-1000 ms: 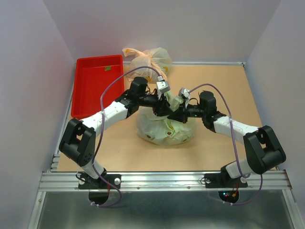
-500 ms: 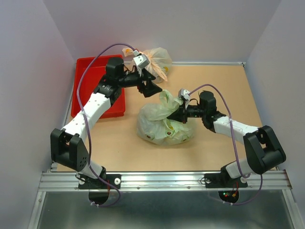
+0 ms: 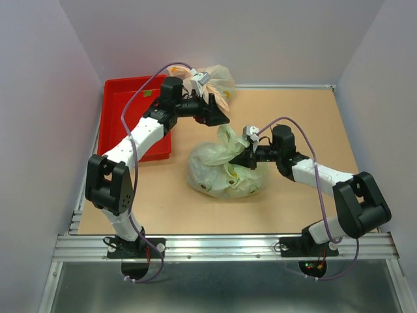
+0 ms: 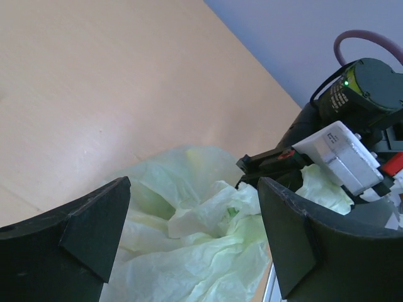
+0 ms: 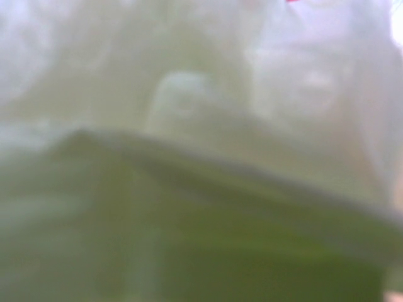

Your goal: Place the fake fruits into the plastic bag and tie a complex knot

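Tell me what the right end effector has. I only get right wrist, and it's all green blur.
Observer: From the top view, the right end effector is shut on the plastic bag, at its bunched top.
Operator: And the left arm?
Observer: The left end effector is open and empty, off that bag, over toward the orange bag at the back.
Operator: Anything else out there?
Observer: A red tray sits at the back left.
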Robot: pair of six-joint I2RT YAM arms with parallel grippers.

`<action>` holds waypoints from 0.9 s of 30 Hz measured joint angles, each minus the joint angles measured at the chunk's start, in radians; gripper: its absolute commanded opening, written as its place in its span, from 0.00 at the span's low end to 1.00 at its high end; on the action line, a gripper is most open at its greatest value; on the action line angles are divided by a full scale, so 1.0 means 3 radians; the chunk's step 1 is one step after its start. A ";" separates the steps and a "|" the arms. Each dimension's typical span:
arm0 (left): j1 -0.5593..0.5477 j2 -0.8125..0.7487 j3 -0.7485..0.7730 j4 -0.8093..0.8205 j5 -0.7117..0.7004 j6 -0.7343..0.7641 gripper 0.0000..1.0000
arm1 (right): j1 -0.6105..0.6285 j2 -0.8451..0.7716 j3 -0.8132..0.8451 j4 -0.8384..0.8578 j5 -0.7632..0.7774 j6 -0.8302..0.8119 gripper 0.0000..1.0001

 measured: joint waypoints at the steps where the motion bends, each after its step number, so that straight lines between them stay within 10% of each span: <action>1: -0.0017 -0.0001 0.0000 0.0000 0.0006 -0.0033 0.88 | 0.0000 0.0000 0.0000 -0.0025 0.0000 -0.0038 0.00; 11: -0.0170 -0.0001 -0.0065 -0.0173 -0.0067 -0.0154 0.81 | 0.0000 0.0000 0.0000 -0.0116 0.0001 -0.0183 0.00; 18: -0.0155 -0.0001 -0.0097 -0.0313 -0.0200 -0.0067 0.57 | 0.0000 0.0000 0.0000 -0.0141 0.0006 -0.0254 0.00; 23: -0.0151 -0.0001 -0.0175 -0.0392 -0.0156 -0.0061 0.12 | 0.0000 0.0000 0.0000 -0.0145 0.0025 -0.0292 0.00; 27: -0.0135 -0.0008 -0.0175 -0.0390 -0.0055 -0.0070 0.00 | 0.0000 0.0000 0.0000 -0.0148 0.0056 -0.0295 0.00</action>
